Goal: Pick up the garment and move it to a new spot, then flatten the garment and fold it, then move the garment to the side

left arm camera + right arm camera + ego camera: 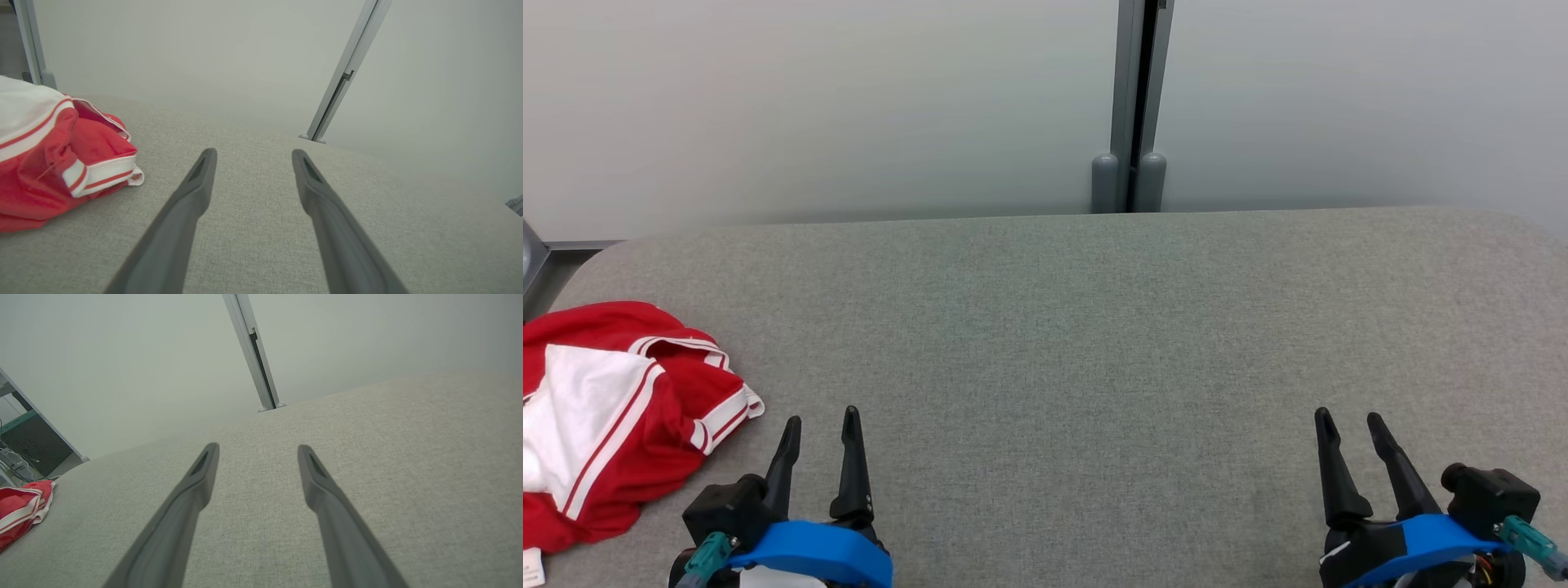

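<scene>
The garment [613, 408] lies crumpled at the left edge of the bench [1094, 327], just beside the left gripper [822, 416]. The right gripper [1348, 416] is well apart from it, near the front right. Both grippers are spread wide with nothing in them.

A pinch on the loose sleeve cuff [102, 175] alone would likely lift one layer and drag the rest in a bunch. A sideways nudge might push the heap off the left edge. Fingers coming down too steeply could snag the bench's cloth cover.

The garment is red with white panels and white-and-red striped trim. It is bunched in soft folds, and no outline can be read.
</scene>
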`<state>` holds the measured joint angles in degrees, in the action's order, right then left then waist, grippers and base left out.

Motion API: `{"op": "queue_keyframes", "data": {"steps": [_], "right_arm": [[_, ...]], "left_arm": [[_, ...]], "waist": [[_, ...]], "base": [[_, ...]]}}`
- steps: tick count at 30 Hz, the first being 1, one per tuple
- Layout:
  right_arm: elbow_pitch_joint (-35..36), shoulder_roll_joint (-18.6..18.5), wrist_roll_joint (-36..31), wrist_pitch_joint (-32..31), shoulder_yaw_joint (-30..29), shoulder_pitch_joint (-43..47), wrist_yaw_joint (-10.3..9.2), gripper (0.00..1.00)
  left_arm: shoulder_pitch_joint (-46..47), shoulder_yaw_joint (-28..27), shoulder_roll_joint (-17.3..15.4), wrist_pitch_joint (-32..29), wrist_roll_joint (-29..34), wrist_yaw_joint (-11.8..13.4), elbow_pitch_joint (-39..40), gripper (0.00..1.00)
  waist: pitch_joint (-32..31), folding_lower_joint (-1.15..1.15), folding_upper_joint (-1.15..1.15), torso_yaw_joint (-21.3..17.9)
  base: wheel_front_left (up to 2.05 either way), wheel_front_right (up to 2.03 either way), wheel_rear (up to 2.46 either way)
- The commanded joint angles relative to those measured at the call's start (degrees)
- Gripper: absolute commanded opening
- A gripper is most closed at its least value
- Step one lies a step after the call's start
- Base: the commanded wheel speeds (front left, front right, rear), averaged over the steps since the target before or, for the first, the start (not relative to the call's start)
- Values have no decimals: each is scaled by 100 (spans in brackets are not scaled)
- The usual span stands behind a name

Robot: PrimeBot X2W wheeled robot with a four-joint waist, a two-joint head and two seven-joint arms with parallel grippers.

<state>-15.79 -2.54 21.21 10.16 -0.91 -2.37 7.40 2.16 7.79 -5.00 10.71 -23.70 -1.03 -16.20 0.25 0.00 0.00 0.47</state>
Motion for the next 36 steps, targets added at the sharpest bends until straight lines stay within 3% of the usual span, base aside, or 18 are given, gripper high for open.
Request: {"op": "queue_keyframes", "data": {"steps": [1,17,36], "right_arm": [[25,-45,-152,38,-4,-32,11,100],[46,-49,-931,119,48,53,12,100],[-31,-52,-1705,228,-33,133,15,100]], "left_arm": [[33,10,-32,41,134,22,16,100],[49,170,-84,232,823,132,-159,100],[15,202,-52,413,1203,289,-287,100]], "waist": [[-1,0,0,2],[-10,0,0,11],[-51,0,0,34]], "base": [[0,0,0],[0,0,0],[0,0,0]]}}
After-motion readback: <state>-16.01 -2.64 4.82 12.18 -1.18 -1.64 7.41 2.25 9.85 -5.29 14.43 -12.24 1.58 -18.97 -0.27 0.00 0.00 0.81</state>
